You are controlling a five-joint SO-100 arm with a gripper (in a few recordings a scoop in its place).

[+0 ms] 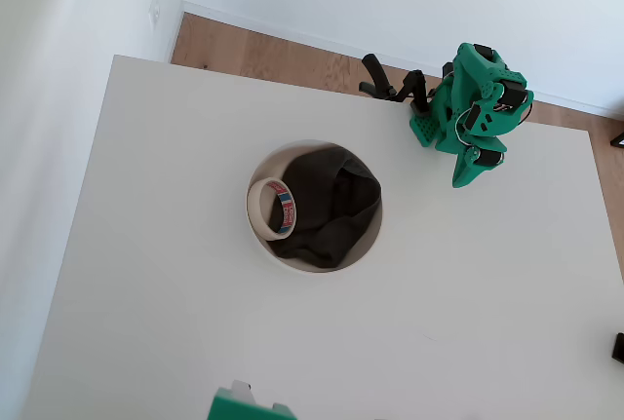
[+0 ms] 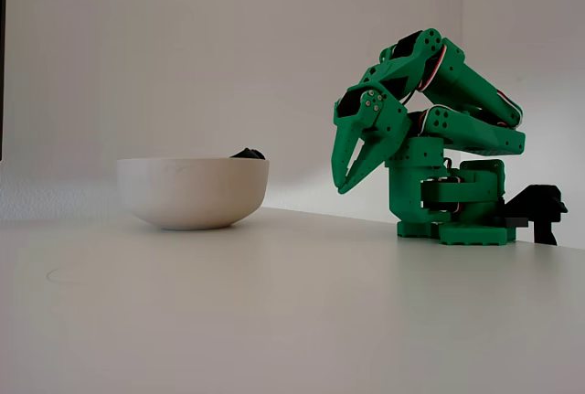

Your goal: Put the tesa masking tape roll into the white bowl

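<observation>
The white bowl (image 1: 259, 237) stands near the middle of the white table, and its outer wall (image 2: 192, 195) fills the left of the fixed view. Inside it, the tesa masking tape roll (image 1: 273, 208) leans on edge against the left inner wall, showing its red and blue core. The roll is hidden behind the bowl's wall in the fixed view. My green gripper (image 1: 460, 179) is folded back at the arm's base, well to the right of the bowl. Its tips (image 2: 342, 186) point down, shut, with nothing between them.
A dark crumpled cloth (image 1: 336, 204) fills most of the bowl and peeks over its rim (image 2: 247, 154). A black clamp (image 1: 390, 85) holds the arm's base at the table's far edge. A green part (image 1: 244, 406) juts in at the near edge.
</observation>
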